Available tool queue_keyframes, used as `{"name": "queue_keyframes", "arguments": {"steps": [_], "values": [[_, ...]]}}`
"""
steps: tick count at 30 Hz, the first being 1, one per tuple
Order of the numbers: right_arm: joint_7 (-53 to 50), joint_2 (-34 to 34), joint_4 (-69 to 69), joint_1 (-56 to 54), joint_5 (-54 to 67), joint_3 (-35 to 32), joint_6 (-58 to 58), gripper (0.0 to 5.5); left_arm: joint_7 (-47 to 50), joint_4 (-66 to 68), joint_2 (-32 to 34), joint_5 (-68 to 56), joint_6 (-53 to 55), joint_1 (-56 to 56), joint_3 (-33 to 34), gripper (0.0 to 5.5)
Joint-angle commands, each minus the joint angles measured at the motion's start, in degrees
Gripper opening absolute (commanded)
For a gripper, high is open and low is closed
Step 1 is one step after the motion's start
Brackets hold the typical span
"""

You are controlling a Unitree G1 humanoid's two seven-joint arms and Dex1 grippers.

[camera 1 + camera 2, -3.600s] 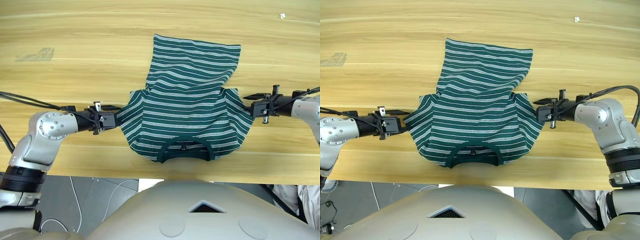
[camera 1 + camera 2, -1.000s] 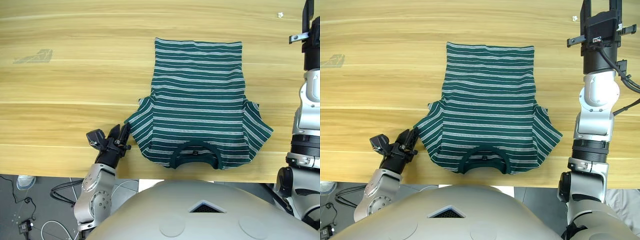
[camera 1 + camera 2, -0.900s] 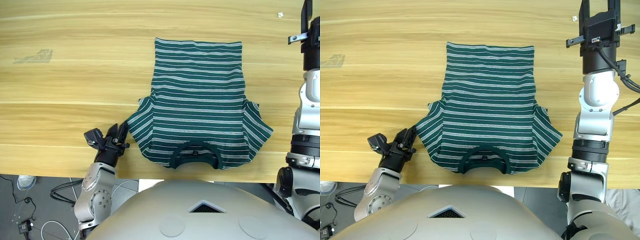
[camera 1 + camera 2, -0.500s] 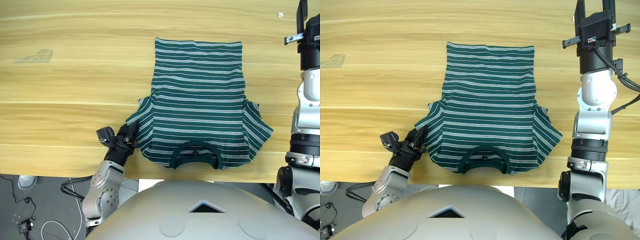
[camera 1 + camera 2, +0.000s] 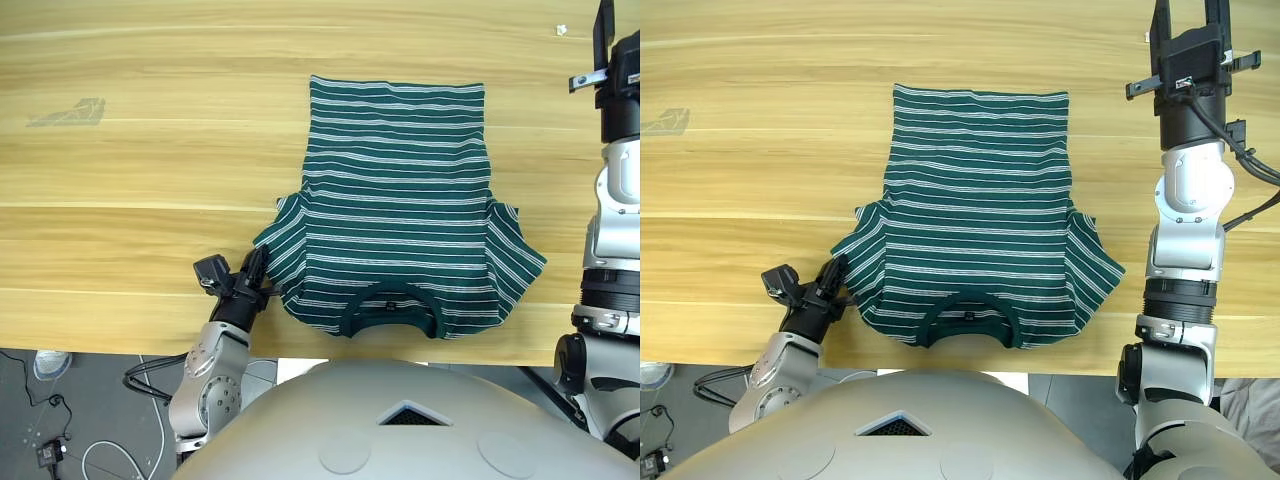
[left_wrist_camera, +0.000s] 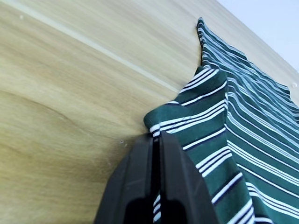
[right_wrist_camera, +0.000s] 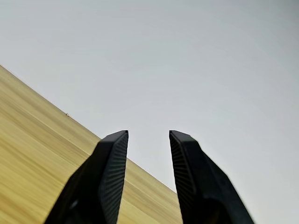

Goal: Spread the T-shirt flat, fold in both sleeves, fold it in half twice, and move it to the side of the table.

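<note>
T-shirt [image 5: 398,220] lengthwise, collar toward robot

I note the T-shirt [image 5: 395,205], dark green with thin white stripes, spread flat, collar nearest me and hem far. Both short sleeves stick out unfolded, left and right.

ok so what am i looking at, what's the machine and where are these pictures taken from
It's a humanoid robot with two arms, each ending in a two-finger gripper. Two pictures look down from its head; two come from cameras on its wrists. A dark green T-shirt with white stripes lies spread on a light wooden table, collar toward the robot. The left gripper is pinched shut on a sleeve's hem. The right gripper is open, empty, apart from the shirt.
</note>
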Motion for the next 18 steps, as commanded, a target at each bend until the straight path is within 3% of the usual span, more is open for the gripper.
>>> {"name": "queue_keyframes", "arguments": {"steps": [1, 7, 18], "values": [[0.87, -0.96, 0.97, 0.39, -0.29, 0.16, -0.27, 1.63, 0.48, 0.84, -0.81, 0.08, -0.57, 0.08, 0.8, 0.05], [0.84, -0.71, 1.13, 0.29, -0.22, 0.35, -0.21, 1.63, -2.53, -0.12, -0.83, 3.17, -6.38, 0.76, -0.6, 0.05], [1.01, -0.41, 1.84, -0.75, -0.04, 1.01, -0.34, 1.63, -13.36, -1.95, 7.26, 20.13, -22.58, 3.46, -15.57, 0.05]]}}
